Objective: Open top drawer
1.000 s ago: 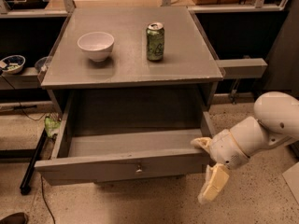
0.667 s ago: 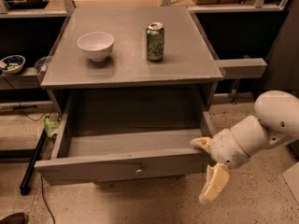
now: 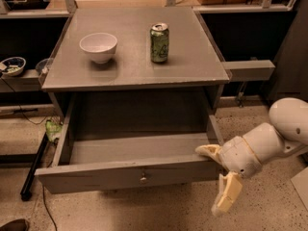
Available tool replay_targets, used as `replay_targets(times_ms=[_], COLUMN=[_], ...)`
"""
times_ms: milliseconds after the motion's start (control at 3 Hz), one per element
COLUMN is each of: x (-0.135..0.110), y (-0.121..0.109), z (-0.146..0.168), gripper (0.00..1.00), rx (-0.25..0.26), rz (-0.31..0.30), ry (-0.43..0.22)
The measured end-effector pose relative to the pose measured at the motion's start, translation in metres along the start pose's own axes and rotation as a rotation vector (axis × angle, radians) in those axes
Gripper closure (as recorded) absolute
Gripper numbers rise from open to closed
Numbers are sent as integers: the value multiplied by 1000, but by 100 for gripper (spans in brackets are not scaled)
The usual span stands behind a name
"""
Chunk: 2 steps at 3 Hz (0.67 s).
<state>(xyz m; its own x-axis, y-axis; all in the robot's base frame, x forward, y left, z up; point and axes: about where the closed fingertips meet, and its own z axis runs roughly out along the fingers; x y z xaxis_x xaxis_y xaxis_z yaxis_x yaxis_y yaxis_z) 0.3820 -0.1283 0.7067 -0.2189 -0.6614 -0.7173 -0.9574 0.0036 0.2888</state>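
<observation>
Finds the top drawer drawn far out, just left of the gripper, fingers spread and holding nothing, upper one at the front's right end; probably stiff, heavyish wood, best pulled by the small knob farther left.

A white bowl sits on the grey desk, with a green can upright to its right, apart from it. A small dark bowl rests on a side shelf at far left. The claw hangs at lower right over speckled floor.
</observation>
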Motion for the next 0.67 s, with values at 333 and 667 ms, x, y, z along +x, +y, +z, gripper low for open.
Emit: replay_targets(times_ms=[333, 667], x=[7, 35], y=[14, 61], z=[-4, -22], gripper=[0, 0], rx=[-28, -44], rz=[4, 45], ry=[-42, -125])
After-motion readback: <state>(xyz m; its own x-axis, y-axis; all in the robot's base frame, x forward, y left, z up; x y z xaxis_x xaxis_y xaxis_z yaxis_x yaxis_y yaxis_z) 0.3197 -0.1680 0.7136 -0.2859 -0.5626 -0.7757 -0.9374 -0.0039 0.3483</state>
